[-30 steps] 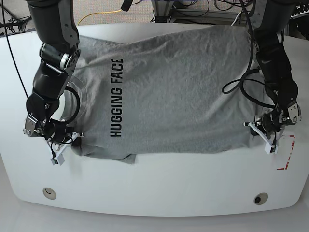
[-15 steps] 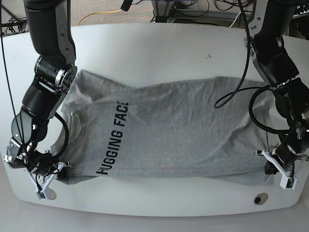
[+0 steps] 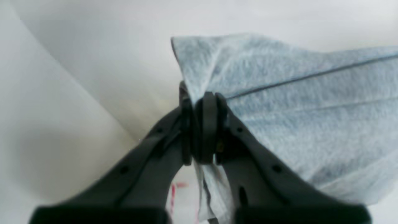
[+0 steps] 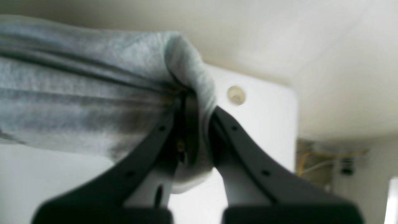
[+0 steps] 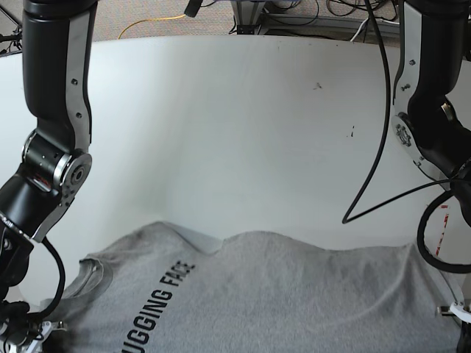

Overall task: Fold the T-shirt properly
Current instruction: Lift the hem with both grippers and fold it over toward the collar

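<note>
The T-shirt (image 5: 272,287) is held up in the air over the near edge of the white surface (image 5: 235,132), long axis left-right, collar toward the right gripper (image 4: 196,124). The 2 grippers, left gripper (image 3: 202,130) included, have jaws clamped on its fabric.

Right gripper (image 4: 194,124) clamped tight on a bunched edge of the T-shirt (image 4: 77,93), dark fingers (image 4: 239,137) pinching grey fabric that bulges over and around the tips. Cloth stretched off to the left in long horizontal folds, shadowed underneath. White table (image 4: 267,118) just behind, with a small round cap (image 4: 236,95) set into it near the corner. Beyond the table edge, blurred floor and a yellow cable (image 4: 329,155).
</note>
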You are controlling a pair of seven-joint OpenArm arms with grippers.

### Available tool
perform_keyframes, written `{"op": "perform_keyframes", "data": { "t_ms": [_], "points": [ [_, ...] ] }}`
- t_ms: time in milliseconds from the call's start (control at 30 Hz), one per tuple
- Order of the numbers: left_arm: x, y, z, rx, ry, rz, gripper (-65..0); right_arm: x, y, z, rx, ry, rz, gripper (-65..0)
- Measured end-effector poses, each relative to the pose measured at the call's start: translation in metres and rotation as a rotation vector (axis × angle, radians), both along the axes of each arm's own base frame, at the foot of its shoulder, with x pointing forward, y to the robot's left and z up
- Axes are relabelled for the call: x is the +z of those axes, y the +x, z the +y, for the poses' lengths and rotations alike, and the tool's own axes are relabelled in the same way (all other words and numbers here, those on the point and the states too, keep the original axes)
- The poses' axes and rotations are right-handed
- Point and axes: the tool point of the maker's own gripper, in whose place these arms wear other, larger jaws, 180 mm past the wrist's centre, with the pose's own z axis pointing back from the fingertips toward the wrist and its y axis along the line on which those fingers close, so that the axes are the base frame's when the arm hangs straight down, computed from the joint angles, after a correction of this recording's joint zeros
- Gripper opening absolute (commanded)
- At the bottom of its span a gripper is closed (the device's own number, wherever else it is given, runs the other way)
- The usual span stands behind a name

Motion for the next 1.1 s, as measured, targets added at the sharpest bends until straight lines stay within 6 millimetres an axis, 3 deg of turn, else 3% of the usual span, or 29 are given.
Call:
{"op": "perform_keyframes", "data": {
  "t_ms": [67, 167, 233, 333, 400, 500, 733, 800, 1100],
  "points": [
    [0.017, -0.003, 0.002, 0.002, 0.020, -0.035, -65.0, 0.022, -0.002, 0.001, 0.003, -0.048, -0.038, -65.0],
    [0.023, -0.001, -0.001, -0.022, 0.108, -0.034, -65.0, 0.048, -0.010, -0.001, -0.016, -0.112, -0.102, -65.0],
    [0.013, 0.002, -0.002, -0.034, 0.135, -0.006, -65.0, 0.054, -0.015, 0.000, -0.024, -0.145, -0.111, -65.0],
    [-0.024, 0.003, -0.006, -0.048, 0.170, 0.075, -65.0, 0.034, -0.021, 0.000, -0.044, -0.181, -0.061, -65.0],
    [-0.050, 0.001, -0.006, -0.053, 0.180, 0.131, -65.0, 0.013, -0.026, 0.001, -0.044, -0.198, -0.033, -65.0],
    [-0.093, -0.003, -0.007, -0.060, 0.187, 0.226, -65.0, -0.033, -0.037, 0.004, -0.037, -0.225, 0.045, -65.0],
    [-0.176, -0.030, -0.009, -0.100, 0.160, 0.367, -65.0, -0.137, -0.082, 0.015, -0.039, -0.185, 0.184, -65.0],
    [-0.205, -0.045, -0.011, -0.106, 0.160, 0.427, -65.0, -0.172, -0.101, 0.014, -0.056, -0.161, 0.249, -65.0],
    [-0.300, -0.107, -0.014, -0.134, 0.145, 0.643, -65.0, -0.270, -0.162, 0.023, -0.025, -0.107, 0.414, -65.0]
  ]
}}
